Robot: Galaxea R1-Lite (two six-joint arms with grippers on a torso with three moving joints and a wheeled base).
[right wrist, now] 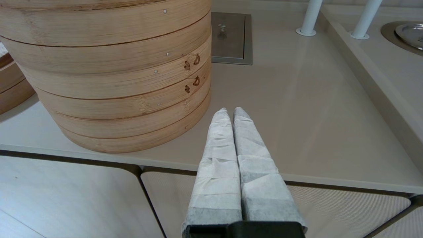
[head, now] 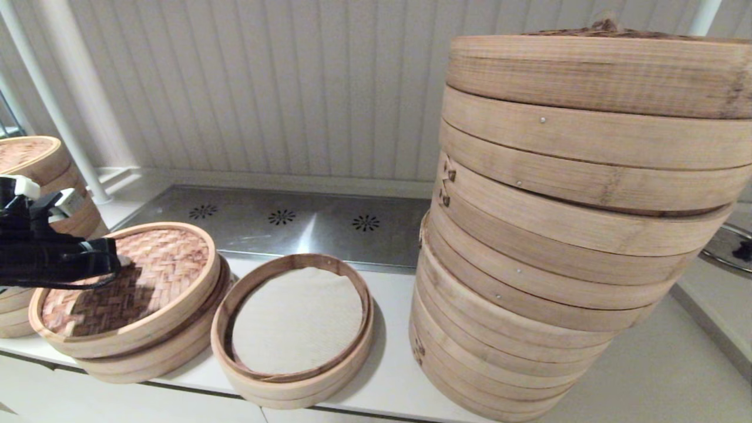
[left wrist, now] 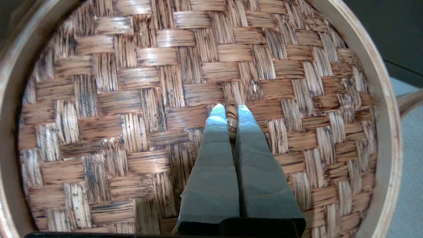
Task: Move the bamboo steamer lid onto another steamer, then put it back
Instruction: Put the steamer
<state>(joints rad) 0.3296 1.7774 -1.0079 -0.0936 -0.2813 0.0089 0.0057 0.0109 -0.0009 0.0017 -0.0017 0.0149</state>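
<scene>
The bamboo steamer lid point(head: 126, 288), with a reddish-brown woven top and a pale rim, rests on a small shallow basket point(head: 158, 358) at the left of the counter. That basket's liner is hidden. My left gripper point(head: 120, 260) is over the lid's middle. In the left wrist view this gripper point(left wrist: 231, 109) is shut on the lid's small centre loop point(left wrist: 231, 115). To the right stands a like small basket point(head: 294, 382), uncovered, with a cream, finely textured liner point(head: 296, 320). I cannot tell which of the two is the white-lined steamer. My right gripper point(right wrist: 230, 110) is shut on nothing, over the counter's front edge.
A huge stack of baskets point(head: 564, 235) with a knotted lid fills the right half of the counter, close to the uncovered basket. A medium stack point(head: 41, 170) stands behind my left arm. A steel plate point(head: 282, 226) lies at the back, and white posts point(right wrist: 309, 16) rise far right.
</scene>
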